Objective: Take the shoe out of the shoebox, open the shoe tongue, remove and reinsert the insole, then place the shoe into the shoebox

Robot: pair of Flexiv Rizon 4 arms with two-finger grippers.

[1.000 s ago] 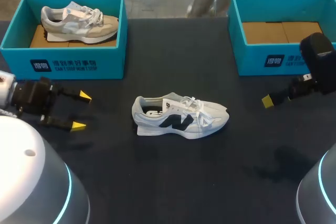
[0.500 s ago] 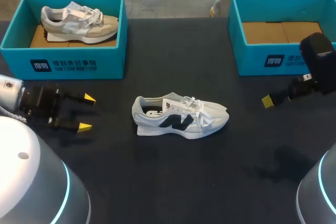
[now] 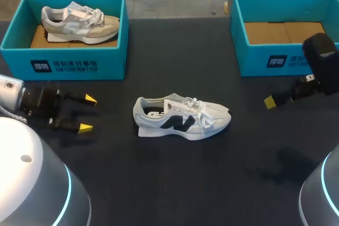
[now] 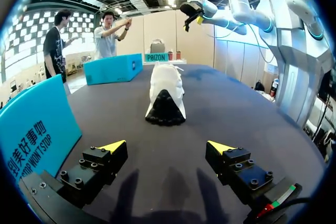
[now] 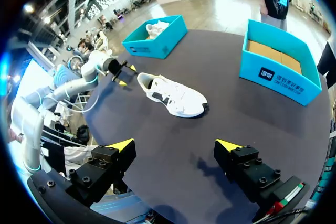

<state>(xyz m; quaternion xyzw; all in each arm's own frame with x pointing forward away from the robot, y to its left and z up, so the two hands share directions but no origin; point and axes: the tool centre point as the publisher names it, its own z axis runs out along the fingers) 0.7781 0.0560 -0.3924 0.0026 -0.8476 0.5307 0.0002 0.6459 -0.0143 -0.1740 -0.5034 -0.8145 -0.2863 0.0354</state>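
Observation:
A white shoe (image 3: 183, 117) with a black side mark lies on its sole in the middle of the dark table, toe to the right. My left gripper (image 3: 87, 114) is open just left of the heel, apart from it. In the left wrist view the heel of the shoe (image 4: 165, 95) is straight ahead of the left gripper (image 4: 167, 148), whose fingers are spread wide and empty. My right gripper (image 3: 271, 102) hangs off to the right of the toe; in its own view the right gripper (image 5: 176, 145) is open and empty, above the table, with the shoe (image 5: 173, 95) ahead. The empty teal shoebox (image 3: 286, 59) stands at the back right.
A second teal shoebox (image 3: 69, 66) at the back left holds a beige shoe (image 3: 79, 22); its wall (image 4: 31, 129) stands close beside my left gripper. Bare tabletop lies in front of the white shoe.
My left gripper has moved a little to the right, toward the shoe's heel, then held still. The right arm and the shoe have not moved.

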